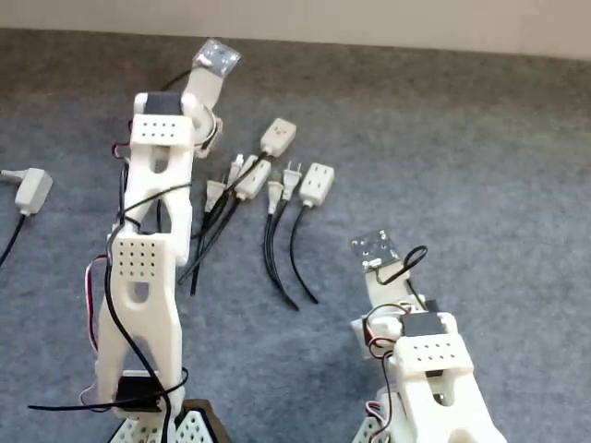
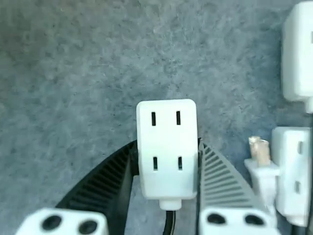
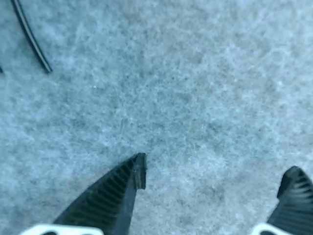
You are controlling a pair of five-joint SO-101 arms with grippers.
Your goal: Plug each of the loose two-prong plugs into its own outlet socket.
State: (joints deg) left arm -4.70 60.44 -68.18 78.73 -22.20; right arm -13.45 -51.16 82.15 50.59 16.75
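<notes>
A white outlet socket (image 2: pixel 167 147) with two pairs of slots sits between the black fingers (image 2: pixel 115 178) of my left gripper (image 2: pixel 166 149), which is shut on it just above the grey carpet. Beside it lie a loose two-prong plug (image 2: pixel 259 149) and two more white outlets (image 2: pixel 293 171) (image 2: pixel 298 54). In the high view, outlets (image 1: pixel 279 136) (image 1: pixel 317 183) and several plugs (image 1: pixel 291 175) with black cords lie right of the left arm (image 1: pixel 162 175). My right gripper (image 3: pixel 215 169) is open over bare carpet, at the tip of the right arm (image 1: pixel 377 249), short of the cords.
Another white outlet (image 1: pixel 32 189) with a black cord lies at the far left. Black cords (image 1: pixel 282 258) trail toward the front between the arms. A cord end (image 3: pixel 29 36) crosses a corner of the right wrist view. Grey carpet (image 1: pixel 480 166) stretches to the right.
</notes>
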